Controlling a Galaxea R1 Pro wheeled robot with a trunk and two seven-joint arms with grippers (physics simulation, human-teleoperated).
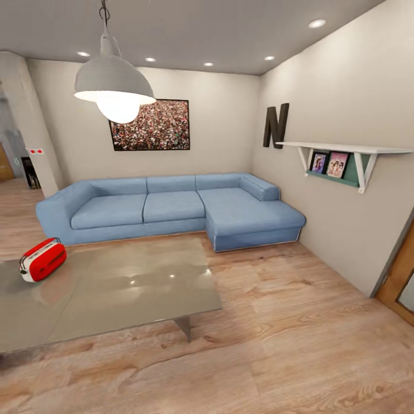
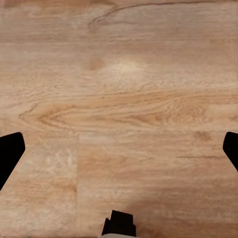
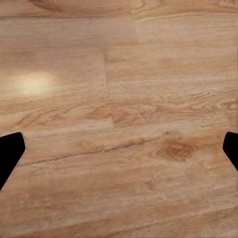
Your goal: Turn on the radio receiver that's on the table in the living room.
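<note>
Both claws [image 2: 119,148] [image 3: 119,148] wide apart, empty

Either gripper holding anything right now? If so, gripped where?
Nothing held. Left gripper and right gripper are open over bare floor; the radio receiver sits untouched on the table.

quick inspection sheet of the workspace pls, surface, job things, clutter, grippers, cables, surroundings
surface: low table with a glossy grey top, on a wood plank floor
job's things: red radio receiver lying near the table's left edge, untouched
clutter: nothing seen on the table besides the radio
grippers: left gripper and right gripper both open, fingertips wide apart, holding nothing, floor beneath them
cables: nothing seen
surroundings: blue corner sofa behind the table, framed crowd picture above it, pendant lamp, wall shelf with photos, letter N
</note>
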